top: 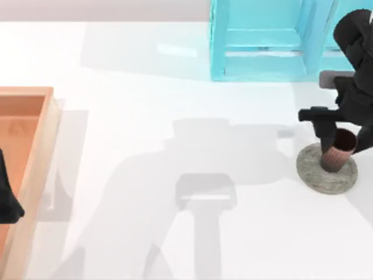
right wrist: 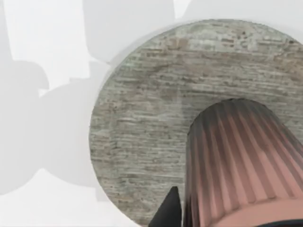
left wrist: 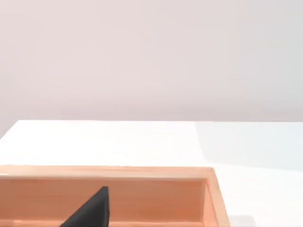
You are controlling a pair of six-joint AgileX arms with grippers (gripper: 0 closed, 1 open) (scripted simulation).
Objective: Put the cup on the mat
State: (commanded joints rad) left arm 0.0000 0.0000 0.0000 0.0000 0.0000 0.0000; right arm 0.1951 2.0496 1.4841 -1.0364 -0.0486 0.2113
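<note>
The ribbed reddish-brown cup (top: 339, 155) stands upright on the mottled grey mat (top: 317, 175) at the table's right side. My right gripper (top: 342, 144) reaches down around the cup's rim and is shut on the cup, one finger on each side. In the right wrist view the cup (right wrist: 241, 161) rests with its base on the mat (right wrist: 142, 123), and a dark fingertip (right wrist: 169, 210) lies against its ribbed wall. My left gripper (top: 9, 201) sits parked at the far left over the orange tray.
An orange wooden tray (top: 41, 146) lies along the left edge, seen close in the left wrist view as the tray (left wrist: 142, 172). A light blue cabinet-like structure (top: 262, 44) stands at the back right. Bare white table lies between them.
</note>
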